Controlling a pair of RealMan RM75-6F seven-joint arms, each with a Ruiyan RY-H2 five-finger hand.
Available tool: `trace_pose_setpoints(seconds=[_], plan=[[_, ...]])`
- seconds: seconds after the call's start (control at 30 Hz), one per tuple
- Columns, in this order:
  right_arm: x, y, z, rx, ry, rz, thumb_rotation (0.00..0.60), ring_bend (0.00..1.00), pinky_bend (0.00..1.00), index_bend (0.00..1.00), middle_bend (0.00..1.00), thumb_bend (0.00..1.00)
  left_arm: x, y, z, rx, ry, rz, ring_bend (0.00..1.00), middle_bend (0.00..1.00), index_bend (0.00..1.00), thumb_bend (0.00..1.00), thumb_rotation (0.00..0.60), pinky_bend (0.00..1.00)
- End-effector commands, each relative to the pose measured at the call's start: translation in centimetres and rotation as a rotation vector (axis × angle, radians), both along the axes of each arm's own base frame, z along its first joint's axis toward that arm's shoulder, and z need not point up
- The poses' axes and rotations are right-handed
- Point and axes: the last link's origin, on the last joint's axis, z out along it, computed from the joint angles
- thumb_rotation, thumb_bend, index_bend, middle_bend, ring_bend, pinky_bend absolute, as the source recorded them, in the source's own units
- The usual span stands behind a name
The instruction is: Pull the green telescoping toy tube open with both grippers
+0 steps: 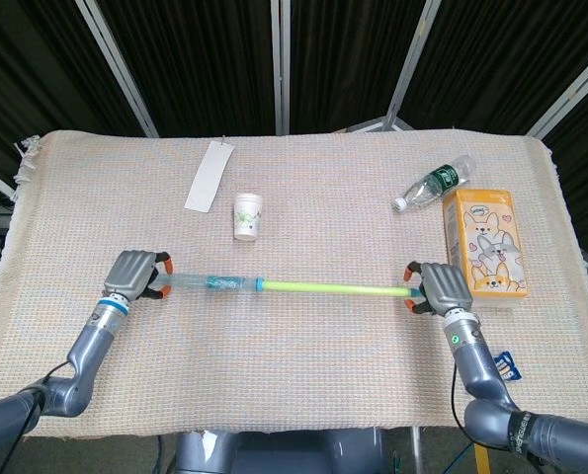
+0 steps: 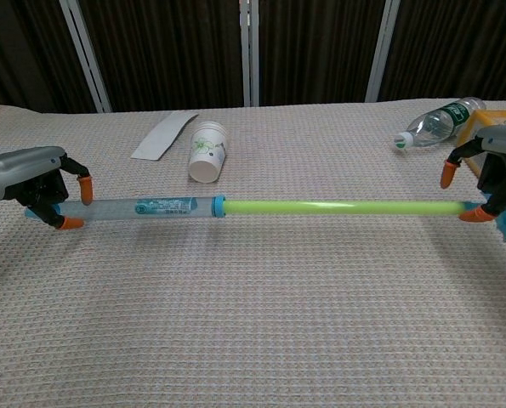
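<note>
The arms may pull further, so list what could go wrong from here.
1. The right hand has its upper fingertip clear of the green-and-clear telescoping toy tube, whose thin end seems only to rest on a lower finger; it may slip out and drop.
2. The orange cardboard carton with cartoon dogs stands just beside that hand; moving outward could knock it over.

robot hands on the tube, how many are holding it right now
1, it seems: the left hand grips the clear end of the tube. The right hand has its fingers spread at the green end, seemingly not gripping.
</note>
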Motion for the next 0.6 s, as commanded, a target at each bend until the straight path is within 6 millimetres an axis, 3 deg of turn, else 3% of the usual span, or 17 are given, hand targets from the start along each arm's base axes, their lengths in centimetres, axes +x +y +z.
trace_pose_setpoints(seconds=[0.03,0.23,0.33,0.37,0.43,0.5,0.57,0.6], plan=[[-0.1,0.1,0.0,-0.008,-0.004,0.009,0.6,1.0,1.0,0.04,1.0,0.0,0.1,-0.3,0.7,0.012,-0.012,-0.01,0.88,0.92,0.03,0.0,0.6,1.0],[0.3,0.6,1.1,-0.052,-0.03,0.041,0.6,1.0,1.0,0.0,1.0,0.0,0.5,-0.8,2.8,0.06,-0.05,-0.026,0.85,0.89,0.02,0.0,0.6,1.0],[0.3,1.7,3.4,-0.143,-0.057,0.127,0.6,1.0,1.0,0.0,0.99,0.0,0.9,-1.9,6.5,0.154,-0.104,-0.06,0.79,0.81,0.03,0.0,0.6,0.98],[0.2,2.0,4.0,-0.166,-0.058,0.159,0.6,1.0,1.0,0.01,0.97,0.0,1.0,-2.4,7.2,0.174,-0.106,-0.073,0.73,0.74,0.03,0.0,0.6,0.93],[-0.2,2.7,4.8,-0.204,-0.053,0.215,0.6,0.96,0.99,0.02,0.9,0.0,1.0,-3.3,8.3,0.2,-0.106,-0.089,0.58,0.57,0.02,0.0,0.6,0.72],[-1.0,3.8,5.9,-0.259,-0.031,0.297,0.6,0.88,0.9,0.03,0.81,0.0,0.8,-4.8,9.5,0.216,-0.109,-0.084,0.28,0.27,0.0,0.0,0.6,0.39],[-1.9,4.8,6.5,-0.29,-0.015,0.342,0.6,0.69,0.67,0.04,0.62,0.0,0.8,-6.2,10.4,0.23,-0.108,-0.073,0.07,0.07,0.0,0.0,0.6,0.14],[-2.6,5.7,6.8,-0.295,0.0,0.356,0.6,0.59,0.56,0.04,0.53,0.0,0.7,-7.3,11.0,0.239,-0.098,-0.065,0.01,0.01,0.0,0.0,0.6,0.05]])
